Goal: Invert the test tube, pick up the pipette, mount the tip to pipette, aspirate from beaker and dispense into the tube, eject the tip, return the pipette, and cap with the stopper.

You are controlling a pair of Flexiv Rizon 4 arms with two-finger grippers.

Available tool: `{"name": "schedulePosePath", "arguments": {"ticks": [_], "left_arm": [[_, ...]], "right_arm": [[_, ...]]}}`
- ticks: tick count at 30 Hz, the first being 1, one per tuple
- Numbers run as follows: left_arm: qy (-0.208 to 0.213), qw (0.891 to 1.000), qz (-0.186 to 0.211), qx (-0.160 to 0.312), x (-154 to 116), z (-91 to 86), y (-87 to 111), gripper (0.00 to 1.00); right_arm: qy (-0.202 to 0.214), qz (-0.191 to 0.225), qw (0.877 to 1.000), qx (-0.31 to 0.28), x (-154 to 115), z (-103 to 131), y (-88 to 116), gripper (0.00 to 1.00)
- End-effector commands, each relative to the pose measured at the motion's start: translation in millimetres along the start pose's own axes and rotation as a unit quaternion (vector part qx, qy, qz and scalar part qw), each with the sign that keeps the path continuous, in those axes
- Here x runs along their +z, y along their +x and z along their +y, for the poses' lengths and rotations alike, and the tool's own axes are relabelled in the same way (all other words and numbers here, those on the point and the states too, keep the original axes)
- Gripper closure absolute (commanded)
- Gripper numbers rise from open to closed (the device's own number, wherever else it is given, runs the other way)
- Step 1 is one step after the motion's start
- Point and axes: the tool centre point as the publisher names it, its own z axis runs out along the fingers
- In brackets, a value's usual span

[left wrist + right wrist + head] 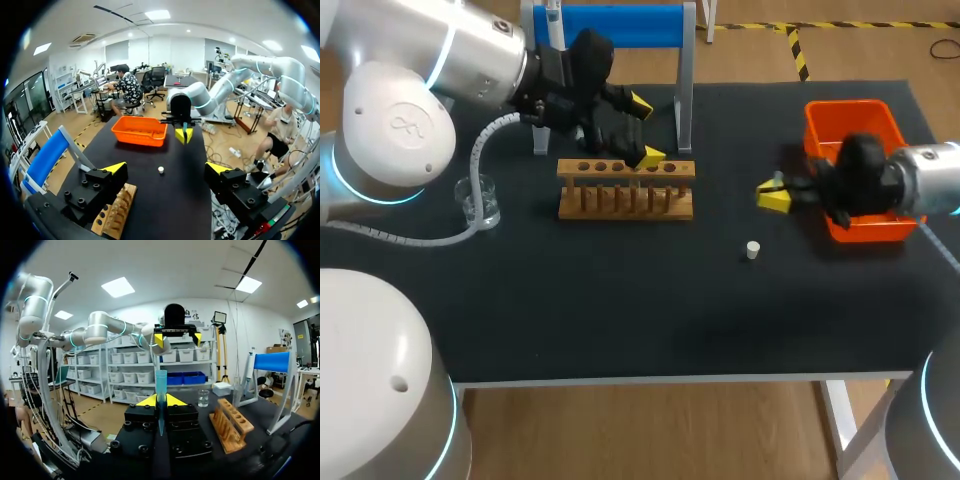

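My right tool [772,193], by the orange bin [850,104] at the surface's right edge, is narrow on a blue tip [160,390], and my left tool [645,130] is wide above the rack [626,187]; I judge that so slender a tip could tilt or slip when pressed on.

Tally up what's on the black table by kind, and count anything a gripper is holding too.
Wooden rack: 1
Glass beaker: 1
Orange bin: 1
White stopper: 1
Blue stand: 1
Pipette tip, held in the right gripper: 1
Clear test tube: 1
Pipette: 1
Total: 8
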Motion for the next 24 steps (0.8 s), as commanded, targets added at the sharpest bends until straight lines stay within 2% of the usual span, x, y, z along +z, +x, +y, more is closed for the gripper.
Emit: {"name": "schedulePosePath", "arguments": {"ticks": [1,8,24], "left_arm": [[-0.001,1.0,0.0,0.0,1,-0.3,-0.6,0.0],[-0.001,1.0,0.0,0.0,1,-0.3,-0.6,0.0],[-0.001,1.0,0.0,0.0,1,-0.3,-0.6,0.0]], "right_arm": [[0.001,-0.012,1.0,0.0,-24,-5,12,1.0],[0.008,-0.023,1.0,0.004,-42,-15,17,1.0],[0.015,-0.014,1.0,0.001,-51,-22,24,1.0]]}}
